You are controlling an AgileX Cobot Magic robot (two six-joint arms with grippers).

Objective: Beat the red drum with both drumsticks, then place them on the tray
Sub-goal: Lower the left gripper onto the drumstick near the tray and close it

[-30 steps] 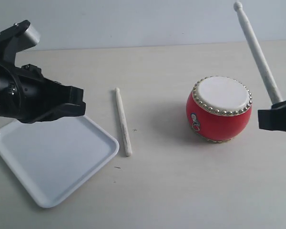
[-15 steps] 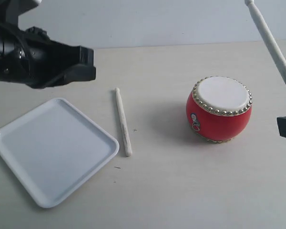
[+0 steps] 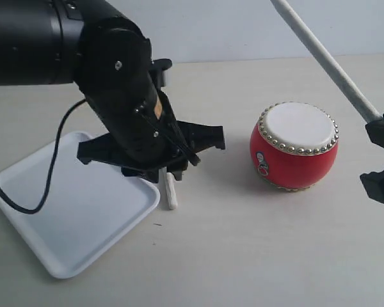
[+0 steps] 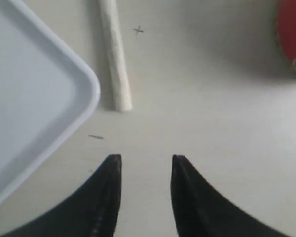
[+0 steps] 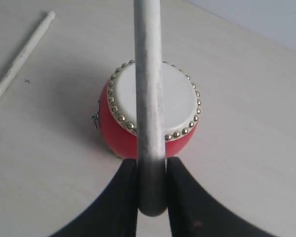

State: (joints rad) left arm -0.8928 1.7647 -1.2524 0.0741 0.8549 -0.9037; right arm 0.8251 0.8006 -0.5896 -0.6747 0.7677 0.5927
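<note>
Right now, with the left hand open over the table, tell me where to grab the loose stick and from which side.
Take the stick a little up from its blunt end, straight from above, with the left hand straddling the shaft. It lies flat, so only its top is free, and the tray rim crowds that blunt end; further along there is more room.

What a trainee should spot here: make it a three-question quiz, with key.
1. True or false: the loose stick lies beside the tray, not in it.
2. The right gripper holds: A the other stick; B the tray; C nothing.
3. Fill in: the left gripper is ___.
Key: 1 true; 2 A; 3 open.
</note>
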